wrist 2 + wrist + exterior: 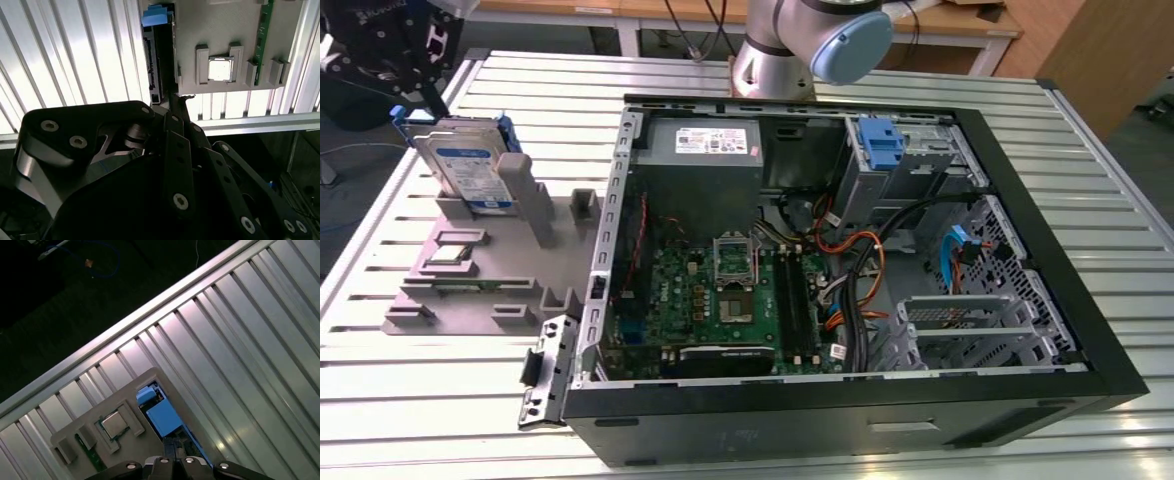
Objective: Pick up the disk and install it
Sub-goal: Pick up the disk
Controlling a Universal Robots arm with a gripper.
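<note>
Pickup step: my hand [175, 98], pressed together and empty, hovers over the upright silver blue-railed metal disk [462, 165]; grasping needs it spread.

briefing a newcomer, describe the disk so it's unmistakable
Find the open computer case; on the exterior view's left of it lies a grey fixture. The disk stands on edge at its far end: silver, blue-and-white label, blue rails, unlike the bare blue bracket inside the case.

Exterior view sits high, angled down over the open computer case [854, 250] and grey fixture [480, 265]; both wrist views look down from close above, sharing that fixture [220, 25] [122, 399] and the disk [157, 55] [162, 417].
</note>
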